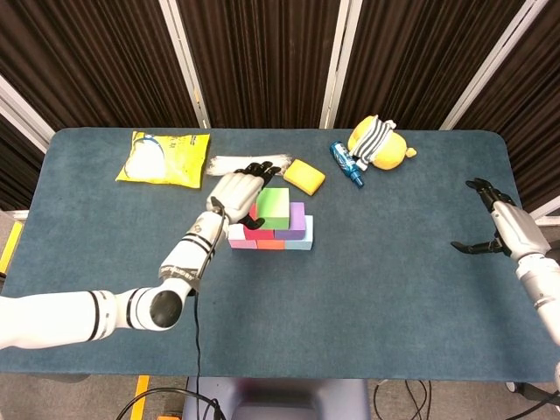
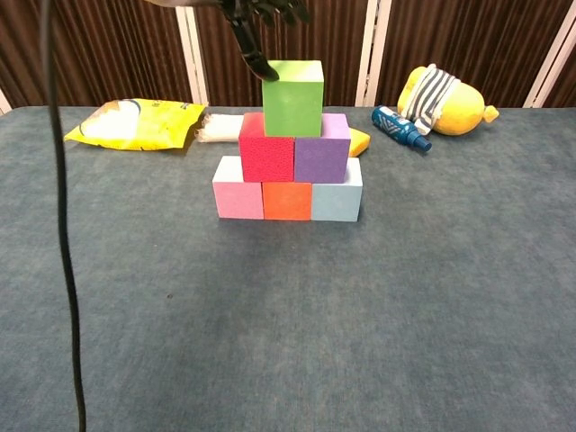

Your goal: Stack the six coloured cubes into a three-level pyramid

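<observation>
left hand (image 1: 234,191) fingers spread, empty | green cube (image 2: 293,85) just right of it, below fingertips | right hand (image 1: 500,226) open, far off

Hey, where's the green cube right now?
The green cube sits on top of the pyramid near the table's centre, resting across the red cube and purple cube. The left robot hand hovers just to its left.
</observation>
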Available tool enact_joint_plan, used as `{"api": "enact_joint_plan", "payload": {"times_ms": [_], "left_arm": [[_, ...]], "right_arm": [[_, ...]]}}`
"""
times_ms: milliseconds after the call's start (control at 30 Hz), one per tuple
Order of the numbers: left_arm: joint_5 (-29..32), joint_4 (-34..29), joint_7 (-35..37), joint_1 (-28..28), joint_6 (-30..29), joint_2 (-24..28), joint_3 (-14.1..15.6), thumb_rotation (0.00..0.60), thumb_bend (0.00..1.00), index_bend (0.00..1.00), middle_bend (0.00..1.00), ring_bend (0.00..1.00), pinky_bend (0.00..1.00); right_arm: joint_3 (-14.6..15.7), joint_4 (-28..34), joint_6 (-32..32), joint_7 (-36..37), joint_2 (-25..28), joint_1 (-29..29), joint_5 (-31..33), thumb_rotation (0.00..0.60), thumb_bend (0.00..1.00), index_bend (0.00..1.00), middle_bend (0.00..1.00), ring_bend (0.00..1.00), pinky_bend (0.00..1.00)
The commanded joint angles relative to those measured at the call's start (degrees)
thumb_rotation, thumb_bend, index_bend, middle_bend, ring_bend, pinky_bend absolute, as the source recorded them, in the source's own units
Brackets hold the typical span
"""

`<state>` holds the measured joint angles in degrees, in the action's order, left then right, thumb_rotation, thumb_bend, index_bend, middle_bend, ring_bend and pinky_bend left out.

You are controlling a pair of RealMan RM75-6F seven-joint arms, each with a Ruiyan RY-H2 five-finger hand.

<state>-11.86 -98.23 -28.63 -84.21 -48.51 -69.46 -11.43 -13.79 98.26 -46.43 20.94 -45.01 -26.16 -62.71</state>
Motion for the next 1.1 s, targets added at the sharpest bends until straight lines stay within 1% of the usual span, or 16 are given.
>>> {"api": "enact_joint_plan", "payload": {"times_ms": [33, 200, 333, 500, 567, 633, 667, 733, 800, 867, 900, 933, 967, 1033, 1067, 1100], "left_arm": [[-4.34, -4.85, 2.58, 3.49, -2.82, 3.43, -0.83, 0.600, 0.30, 0.00, 0.00, 0.00, 0.17], [-12.95, -11.33, 6.43, 9.95, -6.47, 8.25, -0.32, 0.600, 0.30, 0.00, 0.00, 0.00, 0.16], [-22.48, -14.72, 11.38, 17.52, -9.74, 10.77, 1.64, 0.600, 0.30, 0.00, 0.00, 0.00, 0.16], [-31.95, -14.63, 15.70, 25.17, -11.75, 10.51, 5.43, 0.600, 0.30, 0.05, 0.03, 0.05, 0.16], [-35.35, -13.31, 15.63, 27.60, -11.85, 9.61, 7.77, 0.600, 0.30, 0.11, 0.05, 0.06, 0.16], [-38.17, -11.92, 15.54, 29.66, -11.88, 8.66, 9.63, 0.600, 0.31, 0.14, 0.06, 0.07, 0.16], [-39.35, -11.28, 15.99, 30.53, -11.81, 8.19, 10.19, 0.600, 0.32, 0.15, 0.07, 0.08, 0.16], [-42.22, -9.69, 17.87, 32.46, -11.32, 7.01, 11.15, 0.600, 0.37, 0.20, 0.08, 0.08, 0.16], [-44.40, -7.77, 18.80, 33.51, -10.11, 5.96, 12.07, 0.600, 0.42, 0.22, 0.09, 0.07, 0.14], [-46.07, -5.47, 19.86, 34.16, -7.95, 4.69, 12.80, 0.600, 0.49, 0.22, 0.07, 0.04, 0.11], [-46.27, -4.41, 20.16, 34.36, -7.01, 4.10, 13.01, 0.569, 0.54, 0.20, 0.06, 0.02, 0.09], [-46.28, -3.44, 21.18, 34.49, -5.37, 3.44, 13.01, 0.508, 0.59, 0.19, 0.04, 0.01, 0.07], [-46.31, -2.60, 21.96, 34.52, -4.01, 3.01, 13.02, 0.424, 0.65, 0.17, 0.01, 0.00, 0.04], [-46.43, -0.30, 23.06, 34.44, -1.30, 1.65, 12.97, 0.289, 0.71, 0.15, 0.00, 0.00, 0.02], [-46.44, 0.72, 23.47, 34.40, -0.23, 0.97, 12.92, 0.201, 0.76, 0.13, 0.00, 0.00, 0.01], [-46.39, 1.64, 23.76, 34.31, 0.82, 0.34, 12.85, 0.154, 0.78, 0.12, 0.00, 0.00, 0.00]], "right_arm": [[-0.13, 0.10, -0.55, 0.83, 0.32, 0.44, -0.78, 0.600, 0.27, 0.01, 0.07, 0.00, 0.08], [0.34, 0.07, 0.06, 2.28, 0.21, 0.64, -3.11, 0.599, 0.27, 0.01, 0.06, 0.00, 0.09], [1.67, -0.16, 3.12, 4.31, -1.10, -0.21, -7.09, 0.600, 0.27, 0.01, 0.06, 0.00, 0.09], [2.13, -0.85, 6.50, 7.15, -2.54, -2.49, -11.63, 0.600, 0.27, 0.02, 0.06, 0.00, 0.09], [2.13, -1.26, 8.29, 7.69, -3.19, -4.03, -12.79, 0.600, 0.30, 0.03, 0.06, 0.00, 0.09], [1.97, -1.86, 10.61, 8.12, -3.91, -5.94, -13.29, 0.599, 0.38, 0.05, 0.06, 0.00, 0.09], [1.86, -2.14, 11.68, 8.35, -4.26, -6.81, -13.32, 0.583, 0.43, 0.06, 0.06, 0.00, 0.09], [1.59, -2.99, 14.01, 8.66, -5.28, -8.82, -13.17, 0.514, 0.54, 0.07, 0.06, 0.00, 0.08], [1.37, -3.89, 15.96, 8.69, -6.32, -10.54, -12.74, 0.378, 0.64, 0.07, 0.04, 0.00, 0.07], [1.05, -4.84, 18.05, 8.80, -7.69, -12.45, -11.91, 0.283, 0.72, 0.07, 0.02, 0.00, 0.05], [0.93, -5.25, 19.01, 8.87, -8.26, -13.26, -11.48, 0.254, 0.75, 0.07, 0.01, 0.00, 0.04], [0.82, -5.86, 20.27, 8.82, -9.05, -14.34, -10.90, 0.238, 0.78, 0.07, 0.01, 0.00, 0.03], [0.77, -6.37, 21.21, 8.72, -9.66, -15.14, -10.40, 0.218, 0.81, 0.07, 0.00, 0.00, 0.01], [0.84, -7.64, 23.67, 8.18, -11.04, -17.09, -9.22, 0.191, 0.87, 0.08, 0.00, 0.00, 0.00], [0.85, -8.19, 24.69, 8.03, -11.66, -17.89, -8.59, 0.171, 0.91, 0.08, 0.00, 0.00, 0.00], [0.82, -8.80, 25.47, 7.88, -12.36, -18.64, -7.89, 0.141, 0.96, 0.08, 0.00, 0.00, 0.00]]}}
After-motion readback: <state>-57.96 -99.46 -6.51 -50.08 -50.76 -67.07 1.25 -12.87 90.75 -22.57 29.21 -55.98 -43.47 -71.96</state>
